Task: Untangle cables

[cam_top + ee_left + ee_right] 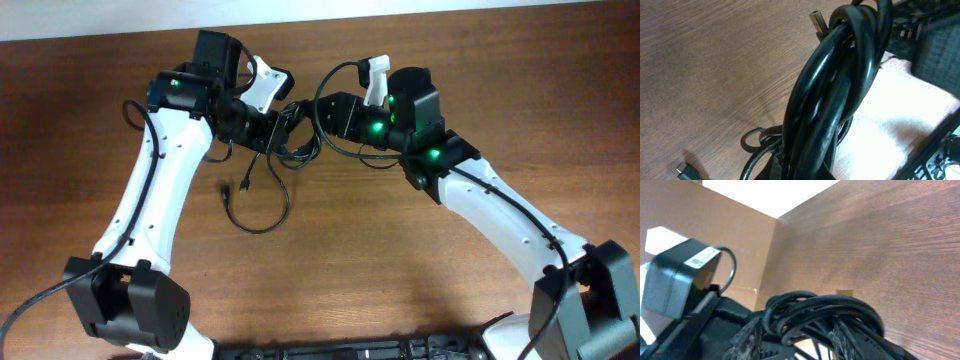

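Observation:
A bundle of tangled black cables [296, 132] hangs between my two grippers at the back centre of the table. My left gripper [276, 126] is shut on the bundle's left side. In the left wrist view the thick strands [835, 100] run up from the jaws, with a USB plug [815, 22] at the top. My right gripper [320, 116] is part open around the right side. In the right wrist view the looped strands [820, 311] sit between its fingers. A loose cable end [256, 208] trails down onto the table in a loop, with a small plug [227, 190].
The brown wooden table [380, 260] spreads in front of the arms. The table's back edge [480, 12] lies just behind the grippers. A thin cable [133, 112] runs beside the left arm. A dark keyboard-like object [350, 350] lies at the front edge.

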Robot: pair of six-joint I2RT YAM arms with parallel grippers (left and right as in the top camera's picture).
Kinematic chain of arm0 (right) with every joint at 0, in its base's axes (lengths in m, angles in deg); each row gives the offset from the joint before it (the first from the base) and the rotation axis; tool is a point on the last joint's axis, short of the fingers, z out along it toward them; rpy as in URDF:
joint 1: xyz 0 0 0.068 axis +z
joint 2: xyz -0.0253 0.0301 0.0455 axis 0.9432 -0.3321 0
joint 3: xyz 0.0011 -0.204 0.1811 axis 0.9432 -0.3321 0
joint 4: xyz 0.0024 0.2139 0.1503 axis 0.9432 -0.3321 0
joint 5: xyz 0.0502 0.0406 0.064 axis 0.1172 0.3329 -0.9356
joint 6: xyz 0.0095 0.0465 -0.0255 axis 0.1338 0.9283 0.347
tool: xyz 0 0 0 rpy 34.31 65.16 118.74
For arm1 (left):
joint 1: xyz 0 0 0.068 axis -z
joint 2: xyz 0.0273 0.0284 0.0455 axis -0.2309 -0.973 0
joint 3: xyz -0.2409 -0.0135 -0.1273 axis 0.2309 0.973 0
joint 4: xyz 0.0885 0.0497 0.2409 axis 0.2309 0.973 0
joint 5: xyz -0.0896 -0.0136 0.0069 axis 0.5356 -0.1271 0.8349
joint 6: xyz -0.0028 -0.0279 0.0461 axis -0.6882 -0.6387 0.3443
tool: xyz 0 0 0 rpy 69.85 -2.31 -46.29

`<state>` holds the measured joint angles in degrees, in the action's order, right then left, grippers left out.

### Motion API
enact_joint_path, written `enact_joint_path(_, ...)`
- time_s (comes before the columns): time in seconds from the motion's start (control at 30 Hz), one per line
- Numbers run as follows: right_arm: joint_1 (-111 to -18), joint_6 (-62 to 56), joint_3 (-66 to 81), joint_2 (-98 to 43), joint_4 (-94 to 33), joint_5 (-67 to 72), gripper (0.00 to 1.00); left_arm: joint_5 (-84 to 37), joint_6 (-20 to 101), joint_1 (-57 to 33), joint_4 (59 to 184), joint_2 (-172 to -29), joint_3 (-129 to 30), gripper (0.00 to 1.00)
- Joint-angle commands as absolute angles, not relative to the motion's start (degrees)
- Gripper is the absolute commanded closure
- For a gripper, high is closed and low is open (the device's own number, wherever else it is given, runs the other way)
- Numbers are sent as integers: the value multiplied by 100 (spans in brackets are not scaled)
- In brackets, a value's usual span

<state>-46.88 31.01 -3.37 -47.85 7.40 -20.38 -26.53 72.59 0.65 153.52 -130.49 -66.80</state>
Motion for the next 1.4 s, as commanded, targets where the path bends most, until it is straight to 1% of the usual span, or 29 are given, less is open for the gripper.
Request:
enact_joint_path(0.0, -4474, 3217, -318, -4909, 788, -2010, 59, -2299, 7213, 94, 15311, -12939, -6715, 100)
enact_joint_path(0.07, -4351, 3214, -318, -4909, 930, -2007, 59, -2039, 7217, 94, 15289, -12939, -6715, 100)
enact_joint_path(0.23, -4248, 3280, -318, -4909, 1000, -2007, 61, -1910, 7246, 94, 15272, -12939, -6715, 100)
enact_joint_path(0.3, -4248, 3276, -318, -4918, 1009, -1975, 61, -1532, 7512, 94, 15276, -12941, -6715, 100)
enact_joint_path(0.37, -4248, 3276, -318, -4934, 1011, -1804, 61, -494, 8481, 94, 15370, -12939, -6715, 100)
enact_joint_path(0.43, -4248, 3278, -318, -4949, 1015, -1769, 61, 225, 9316, 94, 15584, -12939, -6715, 100)
enact_joint_path(0.47, -4248, 3278, -318, -4979, 1059, -1771, 62, 522, 9702, 91, 15733, -12939, -6715, 100)
enact_joint_path(0.5, -4248, 3278, -318, -4990, 1081, -1771, 62, 710, 9921, 91, 15816, -12939, -6717, 100)
enact_joint_path(0.53, -4248, 3278, -318, -5006, 1122, -1774, 65, 916, 10135, 91, 15886, -12939, -6715, 100)
enact_joint_path(0.57, -4248, 3276, -318, -5006, 1120, -1771, 65, 1008, 10249, 91, 15908, -12939, -6715, 100)
enact_joint_path(0.6, -4248, 3269, -318, -5006, 1116, -1771, 65, 1005, 10249, 91, 15899, -12941, -6715, 100)
enact_joint_path(0.63, -4283, 2961, -318, -5006, 1098, -1776, 65, 916, 10245, 89, 15886, -12939, -6715, 100)
enact_joint_path(0.7, -4454, 2642, -318, -5006, 1046, -2066, 64, 459, 10166, 48, 15929, -12939, -6715, 100)
enact_joint_path(0.77, -4933, 2423, -318, -5003, 1028, -3024, 49, -308, 9639, -99, 15916, -12939, -6715, 100)
enact_joint_path(0.8, -5210, 2165, -318, -5003, 888, -3380, 48, -577, 9429, -210, 15877, -12939, -6715, 100)
enact_joint_path(0.87, -5601, 2065, -318, -5003, 467, -3625, 47, -815, 8872, -468, 15591, -12941, -6717, 100)
enact_joint_path(0.93, -5783, 2065, -318, -5003, 469, -4097, 46, -1239, 8273, -608, 15304, -12939, -6715, 100)
enact_joint_path(1.0, -5787, 2065, -318, -4962, 495, -4388, 43, -1679, 7757, -654, 15105, -12941, -6715, 100)
enact_joint_path(1.07, -5621, 2069, -318, -4953, 497, -4589, 43, -1720, 7700, -634, 15055, -12939, -6715, 100)
enact_joint_path(1.17, -5215, 2087, -318, -4953, 759, -4569, 43, -1628, 7698, -619, 15057, -12939, -6715, 100)
enact_joint_path(1.2, -5013, 2089, -318, -4953, 910, -4374, 43, -1561, 7698, -591, 15059, -12939, -6715, 100)
enact_joint_path(1.27, -4653, 2360, -318, -4964, 952, -3395, 43, -1462, 7700, -473, 15059, -12939, -6715, 100)
enact_joint_path(1.37, -4439, 2412, -318, -4966, 950, -2613, 43, -1460, 7700, -309, 15101, -12941, -6715, 100)
